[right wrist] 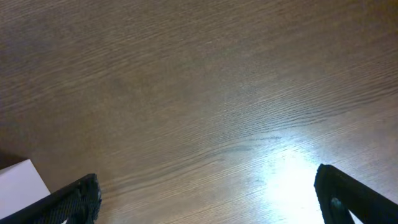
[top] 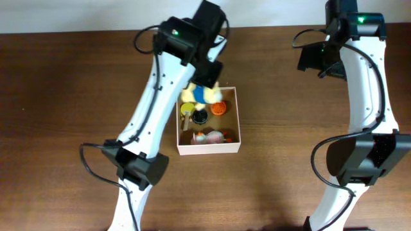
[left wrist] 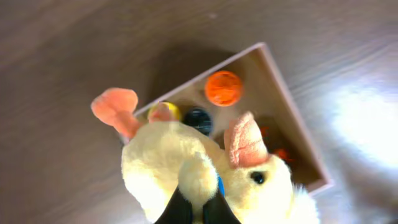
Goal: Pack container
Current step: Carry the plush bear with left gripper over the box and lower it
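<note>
A yellow plush duck (left wrist: 161, 162) with a black eye and pink-orange bill and foot hangs above the container (left wrist: 292, 118), a white-walled box with a tan inside. My left gripper (left wrist: 198, 208) is shut on a fluffy tuft of the duck. In the overhead view the duck (top: 190, 95) sits at the container's (top: 209, 149) far left corner, under my left wrist. Inside lie an orange ball (left wrist: 224, 88), a black round piece (left wrist: 198, 118) and a yellow piece (left wrist: 171, 111). My right gripper (right wrist: 208, 193) stands wide open over bare wood, far right of the box.
More small toys, red and pink (top: 212, 136), lie in the near part of the container. A white corner (right wrist: 22, 180) shows at the lower left of the right wrist view. Brown wooden tabletop (top: 64, 96) surrounds the box.
</note>
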`<act>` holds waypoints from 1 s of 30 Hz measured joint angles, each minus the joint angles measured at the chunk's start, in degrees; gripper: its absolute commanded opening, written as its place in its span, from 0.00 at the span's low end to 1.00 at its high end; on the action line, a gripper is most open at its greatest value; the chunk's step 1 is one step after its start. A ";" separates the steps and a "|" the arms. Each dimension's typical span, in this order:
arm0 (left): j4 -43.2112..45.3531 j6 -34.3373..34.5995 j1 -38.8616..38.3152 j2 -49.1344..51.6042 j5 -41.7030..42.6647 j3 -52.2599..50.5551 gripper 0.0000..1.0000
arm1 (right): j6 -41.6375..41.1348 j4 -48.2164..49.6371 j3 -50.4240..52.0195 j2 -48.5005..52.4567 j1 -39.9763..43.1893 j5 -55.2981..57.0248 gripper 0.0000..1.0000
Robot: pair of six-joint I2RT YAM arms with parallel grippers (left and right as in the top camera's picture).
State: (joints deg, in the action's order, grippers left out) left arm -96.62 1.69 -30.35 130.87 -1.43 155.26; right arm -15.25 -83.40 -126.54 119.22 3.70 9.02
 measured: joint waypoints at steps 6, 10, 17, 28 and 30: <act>0.00 8.37 -3.93 0.00 -0.59 0.00 0.02 | -0.02 0.02 -0.02 0.00 0.00 0.00 0.99; 0.00 14.82 -6.19 0.00 -4.50 -0.04 0.02 | 0.00 0.00 0.00 0.00 0.00 0.00 0.99; 0.11 23.34 -8.07 0.00 -10.82 -6.58 0.02 | 0.00 0.00 0.00 0.00 0.00 -0.02 0.99; 0.74 34.16 -8.07 0.00 -18.34 -21.03 0.02 | 0.04 0.02 0.00 0.00 0.00 -0.02 0.99; 2.23 34.69 -8.07 0.00 -18.62 -22.69 0.02 | 0.00 0.02 0.00 0.00 0.00 0.00 0.99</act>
State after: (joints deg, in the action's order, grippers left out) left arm -94.39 36.38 -38.41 130.87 -20.05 132.57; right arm -15.25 -83.37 -126.54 119.22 3.70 9.02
